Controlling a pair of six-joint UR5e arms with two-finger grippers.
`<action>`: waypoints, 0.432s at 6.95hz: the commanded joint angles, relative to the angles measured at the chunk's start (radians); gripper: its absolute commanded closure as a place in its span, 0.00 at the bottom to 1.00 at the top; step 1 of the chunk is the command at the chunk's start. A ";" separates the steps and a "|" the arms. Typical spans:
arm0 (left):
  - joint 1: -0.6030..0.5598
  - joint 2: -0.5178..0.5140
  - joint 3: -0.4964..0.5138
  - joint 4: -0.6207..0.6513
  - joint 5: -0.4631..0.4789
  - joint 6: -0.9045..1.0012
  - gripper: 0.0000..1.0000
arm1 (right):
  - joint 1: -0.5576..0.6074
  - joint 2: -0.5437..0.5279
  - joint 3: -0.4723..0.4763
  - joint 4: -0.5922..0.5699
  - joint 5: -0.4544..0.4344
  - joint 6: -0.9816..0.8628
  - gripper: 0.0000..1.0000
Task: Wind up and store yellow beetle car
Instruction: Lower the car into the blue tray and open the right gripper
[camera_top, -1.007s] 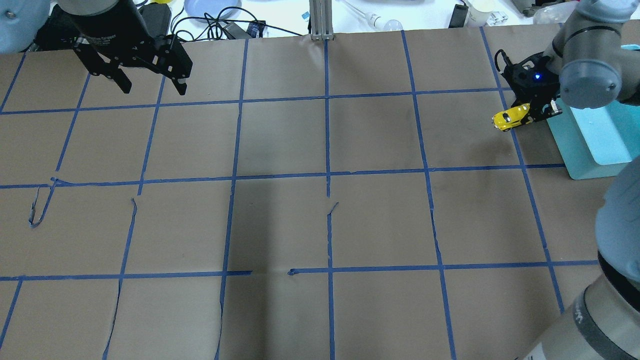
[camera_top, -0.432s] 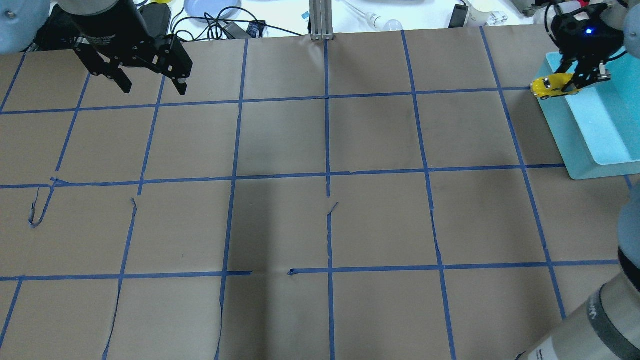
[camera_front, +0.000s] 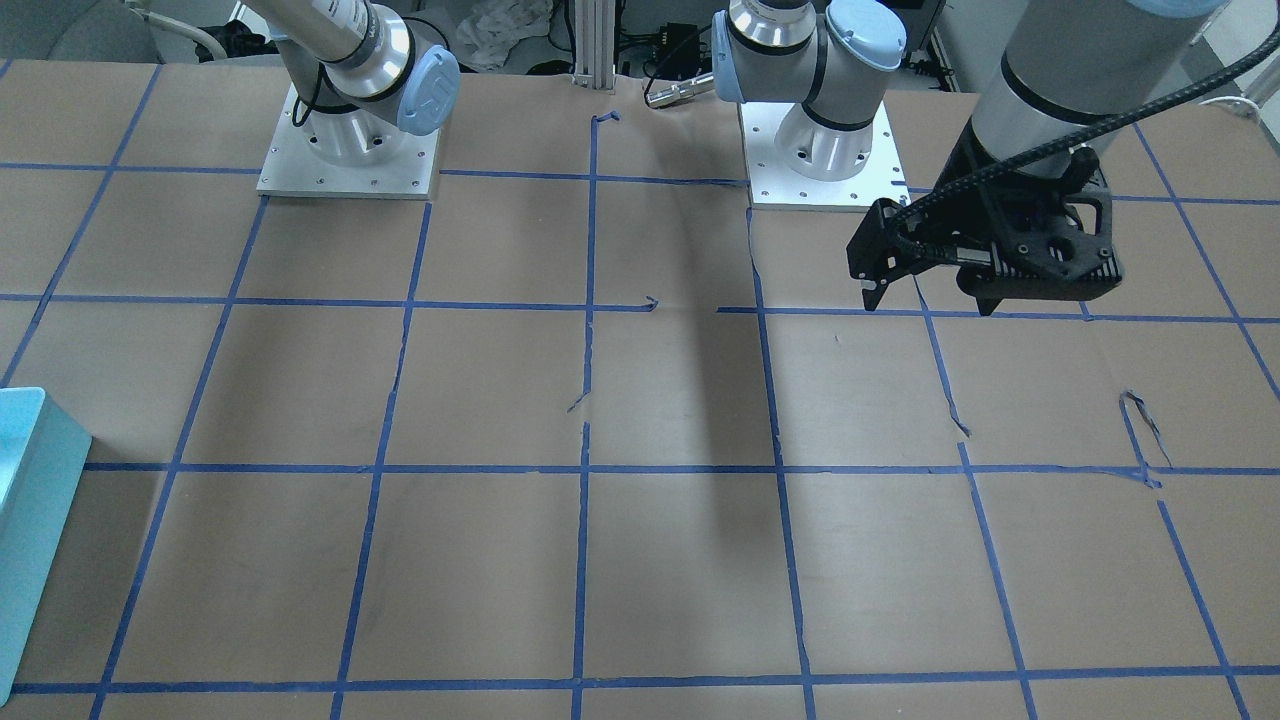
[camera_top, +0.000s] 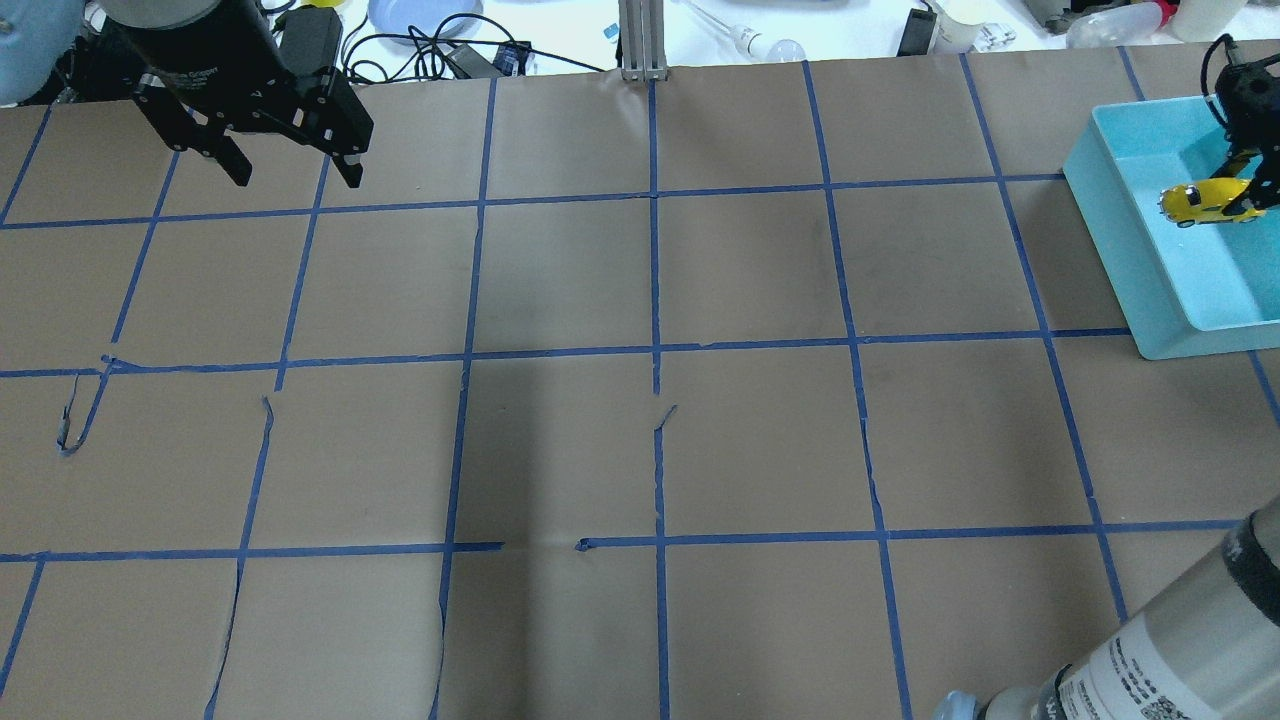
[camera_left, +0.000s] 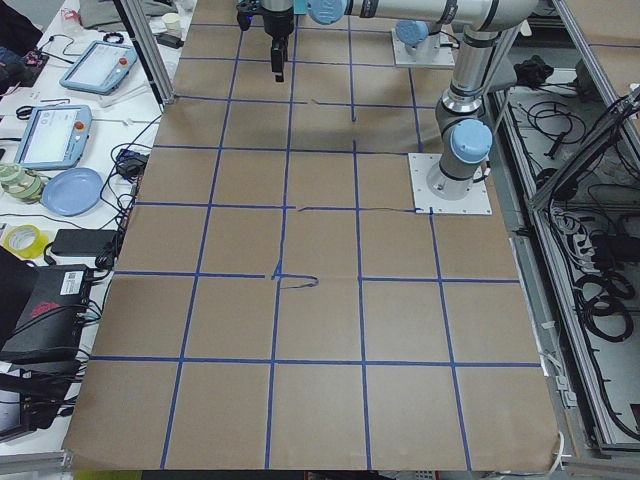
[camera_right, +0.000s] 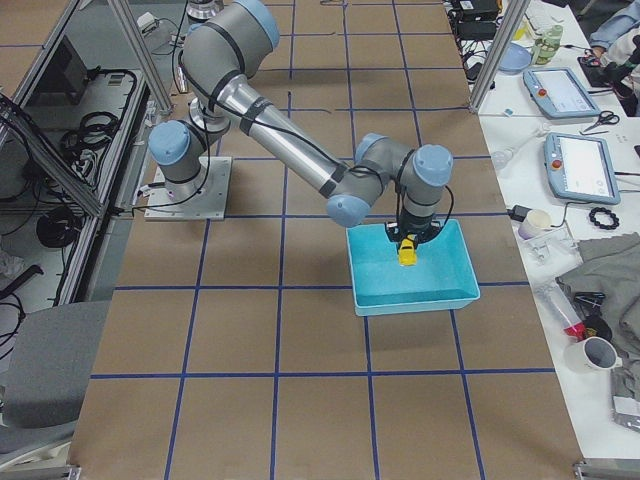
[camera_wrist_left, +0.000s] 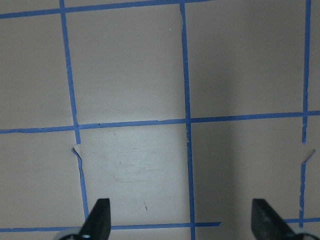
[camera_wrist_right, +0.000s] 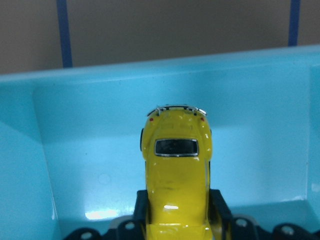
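**Right gripper (camera_wrist_right: 178, 212) clamped on yellow beetle car (camera_wrist_right: 176, 165), above teal bin (camera_wrist_right: 260, 90)**

Car is pinched by its sides btw. the two black fingers (camera_wrist_right: 220, 207), approx. level, w/ one end and a small window pointed away from the wrist cam toward a bin wall. It is held inside the bin's outline, over the floor. The wheels do not touch the floor. Bin is set at the right edge of the table (camera_top: 640, 450), which is covered w/ brown paper and a blue tape grid (camera_top: 655, 350). Left gripper (camera_top: 296, 178) is hung above the far left part of the table, jaws spread wide, nothing held btw. them, well apart from car and bin.
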 joint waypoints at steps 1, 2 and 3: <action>0.002 0.001 -0.001 0.001 0.002 0.000 0.00 | -0.024 0.072 -0.001 -0.081 0.006 -0.098 1.00; 0.003 0.001 -0.001 0.001 -0.001 0.000 0.00 | -0.024 0.097 0.003 -0.084 0.006 -0.108 1.00; 0.003 0.001 -0.001 0.001 -0.001 0.001 0.00 | -0.024 0.097 0.006 -0.084 0.006 -0.122 1.00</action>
